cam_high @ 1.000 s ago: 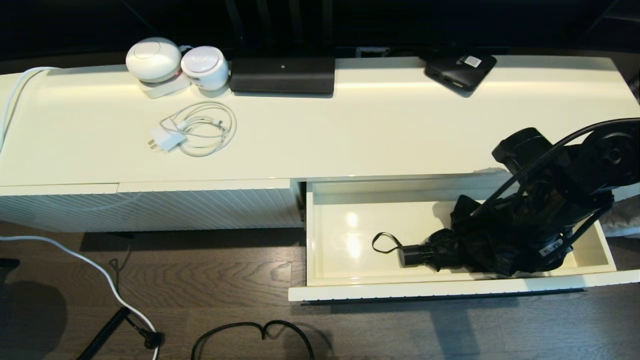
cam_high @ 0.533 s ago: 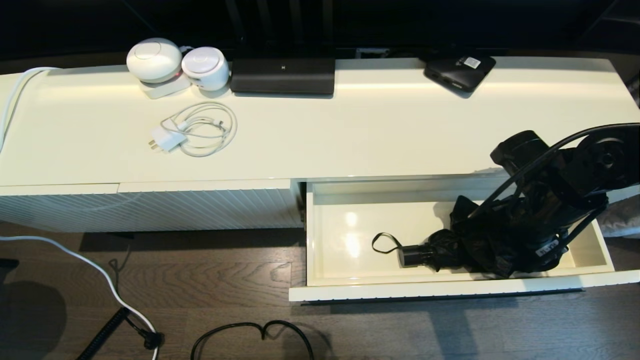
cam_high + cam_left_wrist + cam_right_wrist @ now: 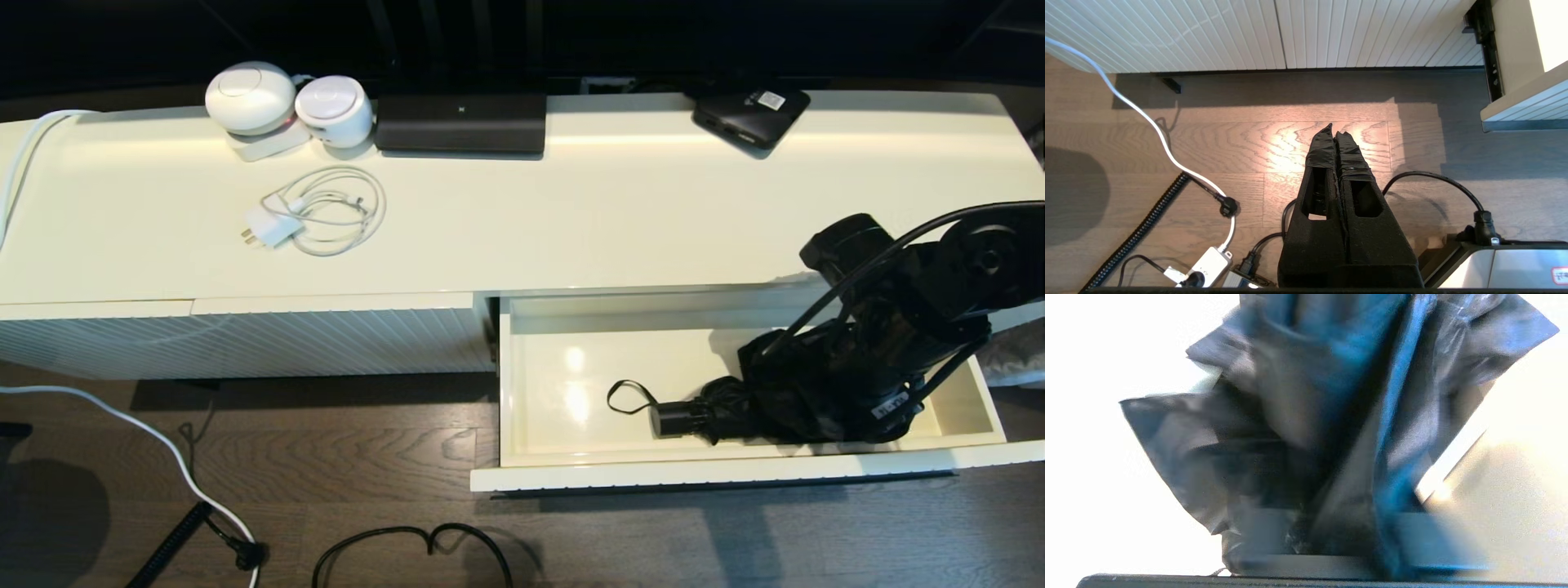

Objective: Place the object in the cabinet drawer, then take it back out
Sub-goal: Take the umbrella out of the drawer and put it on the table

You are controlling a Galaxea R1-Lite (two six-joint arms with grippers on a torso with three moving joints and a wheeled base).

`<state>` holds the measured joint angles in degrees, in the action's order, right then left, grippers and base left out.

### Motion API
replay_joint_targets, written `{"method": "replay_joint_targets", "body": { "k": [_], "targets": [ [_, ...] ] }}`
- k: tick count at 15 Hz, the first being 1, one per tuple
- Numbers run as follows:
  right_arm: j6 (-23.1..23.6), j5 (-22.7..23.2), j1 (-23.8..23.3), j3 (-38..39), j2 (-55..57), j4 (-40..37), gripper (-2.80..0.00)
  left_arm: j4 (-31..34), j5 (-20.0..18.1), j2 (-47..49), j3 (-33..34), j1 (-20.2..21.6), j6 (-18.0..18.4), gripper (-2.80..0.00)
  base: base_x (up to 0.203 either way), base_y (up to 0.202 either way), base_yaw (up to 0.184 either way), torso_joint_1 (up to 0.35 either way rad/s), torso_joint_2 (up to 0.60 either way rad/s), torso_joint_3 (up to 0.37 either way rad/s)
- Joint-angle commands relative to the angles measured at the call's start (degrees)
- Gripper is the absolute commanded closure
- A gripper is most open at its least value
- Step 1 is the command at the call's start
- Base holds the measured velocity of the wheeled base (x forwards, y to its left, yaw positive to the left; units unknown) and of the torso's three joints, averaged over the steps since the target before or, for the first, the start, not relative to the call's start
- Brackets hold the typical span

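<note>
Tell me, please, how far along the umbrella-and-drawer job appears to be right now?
Done: the drawer is open and the umbrella lies inside. In hand: the right gripper is down in the drawer on its fabric; whether the jaws grip it is hidden. Left: lifting the umbrella back out. The left gripper hangs shut above the floor.

head view: high, looking down on cabinet top [image 3: 571, 220] and open drawer [image 3: 555, 392]; 
left wrist: above floor [image 3: 1249, 143]; 
right wrist: pressed close to umbrella fabric [image 3: 1306, 428]

Black umbrella [image 3: 735, 412] in glossy cream drawer [image 3: 718, 474]; ribbed cream panel [image 3: 245, 339]; dark wood-grain floor [image 3: 326, 457].
</note>
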<state>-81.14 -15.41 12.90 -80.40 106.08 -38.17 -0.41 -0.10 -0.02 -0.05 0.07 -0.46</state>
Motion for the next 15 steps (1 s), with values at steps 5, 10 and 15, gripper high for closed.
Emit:
{"method": "replay_joint_targets", "body": {
  "k": [5, 10, 15],
  "targets": [
    [-0.33, -0.06, 1.51, -0.11, -2.63, -0.33, 0.00, -0.02, 0.01, -0.15, 0.05, 0.01, -0.06, 0.00, 0.000, 0.000, 0.000, 0.000, 0.00, 0.000],
    [-0.42, -0.61, 2.74, -0.20, -5.57, -1.21, 0.00, -0.02, 0.01, -0.15, 0.05, 0.01, -0.06, 0.00, 0.000, 0.000, 0.000, 0.000, 0.00, 0.000],
    [-0.42, -0.79, 2.84, -0.23, -8.65, -3.82, 0.00, -0.02, 0.01, -0.15, -0.04, 0.01, -0.06, 0.00, 0.000, 0.000, 0.000, 0.000, 0.00, 0.000]
  ]
}}
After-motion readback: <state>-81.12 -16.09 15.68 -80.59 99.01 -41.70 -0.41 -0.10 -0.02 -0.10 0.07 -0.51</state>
